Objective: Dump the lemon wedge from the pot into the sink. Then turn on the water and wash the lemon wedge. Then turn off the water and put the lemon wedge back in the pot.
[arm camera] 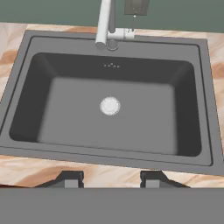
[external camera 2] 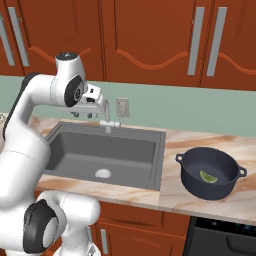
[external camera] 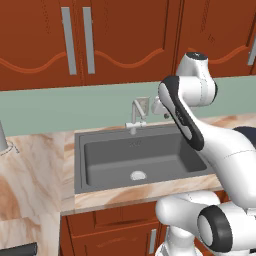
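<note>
The lemon wedge (external camera 2: 208,176) lies on the floor of the pot (external camera 2: 210,172), a small yellow-green sliver near the pot's middle. The pot stands upright on the table (external camera 2: 200,142), just right of the sink (external camera 2: 107,152), with one small handle facing the basin and the other pointing away.

The hand (arm camera: 111,179) hangs above the sink's near rim, looking down at the drain (arm camera: 110,106) and the faucet (arm camera: 105,24) at the back edge. Its fingertips (arm camera: 70,178) stand partly apart with nothing between them. So the pot is well off to the hand's right, across the sink's right wall; I judge the first step, lifting and tipping the pot, is not yet begun.

The basin holds nothing but the drain, so there is room to tip into. The table around the pot is bare, leaving free approach to either handle.
</note>
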{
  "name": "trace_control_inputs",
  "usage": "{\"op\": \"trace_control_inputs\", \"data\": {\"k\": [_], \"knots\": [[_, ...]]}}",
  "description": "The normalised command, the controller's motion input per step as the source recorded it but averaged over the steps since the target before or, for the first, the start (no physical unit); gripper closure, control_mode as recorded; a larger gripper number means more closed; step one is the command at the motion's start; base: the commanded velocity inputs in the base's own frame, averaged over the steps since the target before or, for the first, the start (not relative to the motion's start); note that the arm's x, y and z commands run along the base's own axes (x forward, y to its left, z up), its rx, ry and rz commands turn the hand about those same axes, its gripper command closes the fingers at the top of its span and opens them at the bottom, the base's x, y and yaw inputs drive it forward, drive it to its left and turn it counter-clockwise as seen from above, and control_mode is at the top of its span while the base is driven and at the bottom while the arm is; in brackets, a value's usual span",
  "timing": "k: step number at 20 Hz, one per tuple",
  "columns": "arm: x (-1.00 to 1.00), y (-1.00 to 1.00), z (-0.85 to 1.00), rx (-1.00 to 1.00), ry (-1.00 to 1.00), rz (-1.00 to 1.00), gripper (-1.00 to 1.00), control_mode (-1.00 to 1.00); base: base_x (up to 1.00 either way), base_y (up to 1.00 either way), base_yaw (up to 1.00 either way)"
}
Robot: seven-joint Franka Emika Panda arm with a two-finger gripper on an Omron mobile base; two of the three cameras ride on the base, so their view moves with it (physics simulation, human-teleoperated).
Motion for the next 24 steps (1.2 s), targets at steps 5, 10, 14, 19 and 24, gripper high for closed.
{"op": "trace_control_inputs", "data": {"k": [5,10,14,19,24], "knots": [[-0.18,0.0,0.0,0.0,0.0,0.0,-1.0,-1.0,0.0,0.0,0.0],[-0.37,-0.16,0.0,0.0,0.0,-0.06,-1.0,-1.0,0.0,0.0,0.0],[-0.37,-0.41,0.0,0.0,0.0,-0.01,-1.0,-1.0,0.0,0.0,0.0],[-0.35,-0.53,-0.02,0.0,-0.04,0.0,-1.0,-1.0,0.0,0.0,0.0],[-0.23,-0.76,-0.17,0.0,-0.11,0.03,-1.0,-1.0,0.0,0.0,0.0]]}}
